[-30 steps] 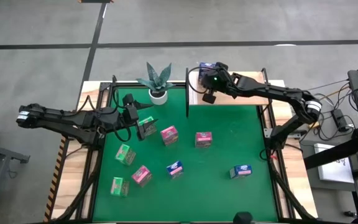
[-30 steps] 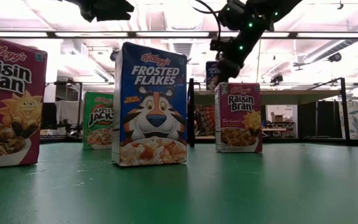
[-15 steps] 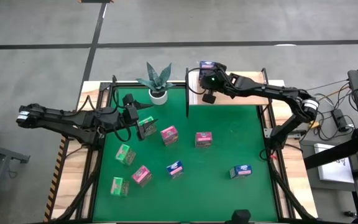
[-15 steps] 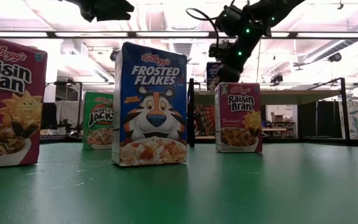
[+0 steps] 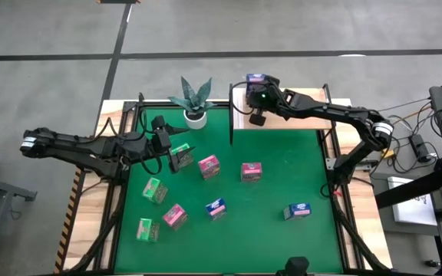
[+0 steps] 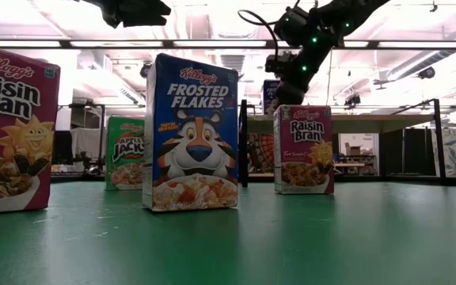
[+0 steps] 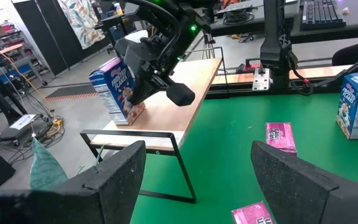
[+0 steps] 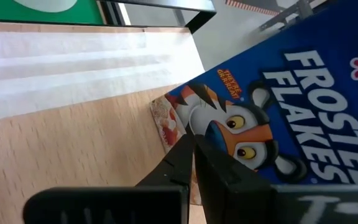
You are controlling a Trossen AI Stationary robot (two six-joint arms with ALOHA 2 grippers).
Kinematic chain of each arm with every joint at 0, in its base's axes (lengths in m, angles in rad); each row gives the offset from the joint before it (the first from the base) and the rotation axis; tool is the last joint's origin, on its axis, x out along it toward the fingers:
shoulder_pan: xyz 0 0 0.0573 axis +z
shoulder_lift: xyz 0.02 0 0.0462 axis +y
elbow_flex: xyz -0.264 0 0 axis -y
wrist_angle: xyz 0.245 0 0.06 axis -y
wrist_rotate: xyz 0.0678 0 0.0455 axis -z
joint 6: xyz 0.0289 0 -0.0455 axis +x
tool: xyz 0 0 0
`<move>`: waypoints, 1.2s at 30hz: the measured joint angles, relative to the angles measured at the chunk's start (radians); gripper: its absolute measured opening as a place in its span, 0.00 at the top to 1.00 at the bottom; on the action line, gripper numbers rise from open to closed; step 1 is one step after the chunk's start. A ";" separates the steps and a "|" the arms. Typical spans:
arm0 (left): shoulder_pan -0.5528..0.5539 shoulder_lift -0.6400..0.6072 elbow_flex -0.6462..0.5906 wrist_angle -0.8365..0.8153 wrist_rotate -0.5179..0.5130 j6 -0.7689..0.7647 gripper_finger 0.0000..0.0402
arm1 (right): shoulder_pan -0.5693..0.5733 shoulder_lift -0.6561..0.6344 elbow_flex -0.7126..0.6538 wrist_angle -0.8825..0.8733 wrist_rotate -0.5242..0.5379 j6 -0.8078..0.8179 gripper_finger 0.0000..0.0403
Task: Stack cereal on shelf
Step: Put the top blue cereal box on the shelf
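One blue Frosted Flakes box [image 7: 118, 91] is standing on the wooden shelf [image 7: 179, 99] with the right gripper [image 8: 194, 163], fingers together and empty, nosing against it, while eight boxes are waiting on the green mat [image 5: 282, 169] and the left gripper [image 7: 194, 171] is hovering with jaws apart.

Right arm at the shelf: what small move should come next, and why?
Probably draw the right gripper straight back from the blue cereal box. Its fingers are shut on nothing, tips right at the box's face, and the box stands on the shelf.
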 joint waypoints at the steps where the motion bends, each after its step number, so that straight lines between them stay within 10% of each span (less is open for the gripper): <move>1: 0.000 0.000 0.000 0.000 0.000 0.000 0.32 | -0.001 0.000 0.000 0.003 0.000 0.000 0.98; 36: 0.000 0.000 0.000 0.000 0.000 0.000 0.32 | -0.026 0.000 0.000 0.045 -0.034 -0.018 0.98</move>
